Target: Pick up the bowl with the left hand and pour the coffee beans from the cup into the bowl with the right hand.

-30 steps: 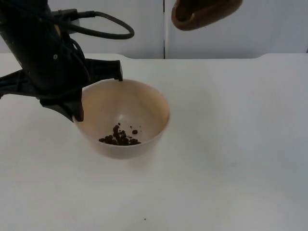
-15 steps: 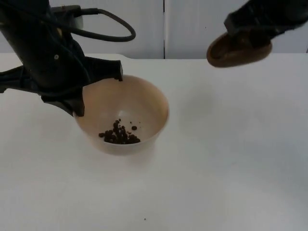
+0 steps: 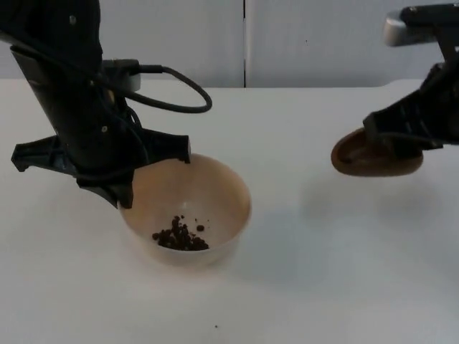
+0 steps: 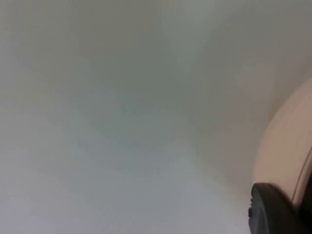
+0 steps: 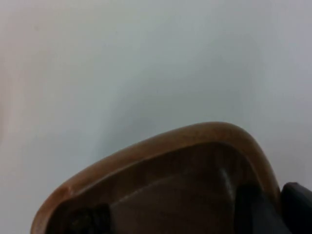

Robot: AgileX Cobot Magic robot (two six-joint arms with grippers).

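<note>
The flat white tabletop (image 3: 308,272) spreads beneath and between both sets of jaws, smooth and matte, with soft grey shadows lying on it under each of them. A tiny dark speck (image 3: 216,327) sits on the tabletop nearer the camera than the left jaws, well apart from them. Beyond both jaws stands the pale grey partition wall (image 3: 323,39), with a thin dark vertical seam (image 3: 244,43) between its panels.

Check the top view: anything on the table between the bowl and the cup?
Nothing. In the top view, bare white table separates the bowl, held by the left gripper, from the brown cup in the right gripper.
</note>
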